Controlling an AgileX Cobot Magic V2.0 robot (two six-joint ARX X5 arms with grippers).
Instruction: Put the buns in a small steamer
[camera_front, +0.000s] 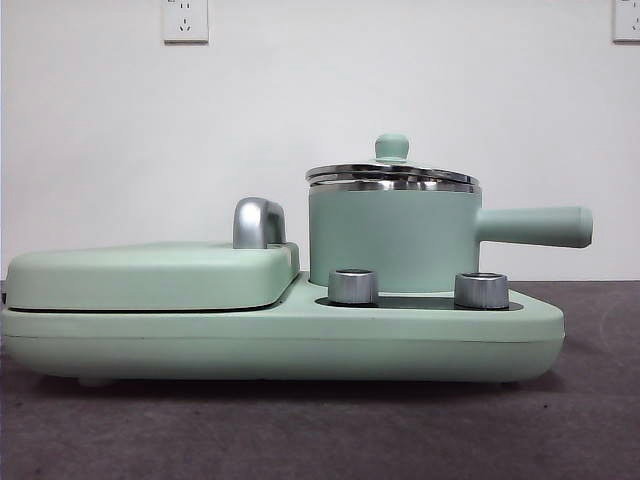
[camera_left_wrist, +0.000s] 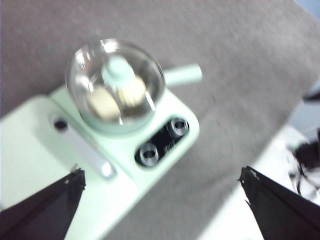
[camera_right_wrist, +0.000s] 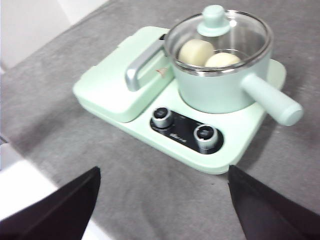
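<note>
Under the glass lid (camera_right_wrist: 220, 31), 2 buns (camera_right_wrist: 196, 51) sit inside the small steamer (camera_front: 392, 240) on its green base (camera_front: 300, 335); both grippers, left (camera_left_wrist: 162, 202) and right (camera_right_wrist: 162, 200), hover above the grey surface (camera_right_wrist: 150, 200), fingers apart, empty.

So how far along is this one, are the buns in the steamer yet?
It looks finished. Both buns sit inside the small steamer, seen through its glass lid, which is on. Nothing is in hand: the left gripper and right gripper are both open, empty and clear of the appliance. Nothing appears left.
</note>
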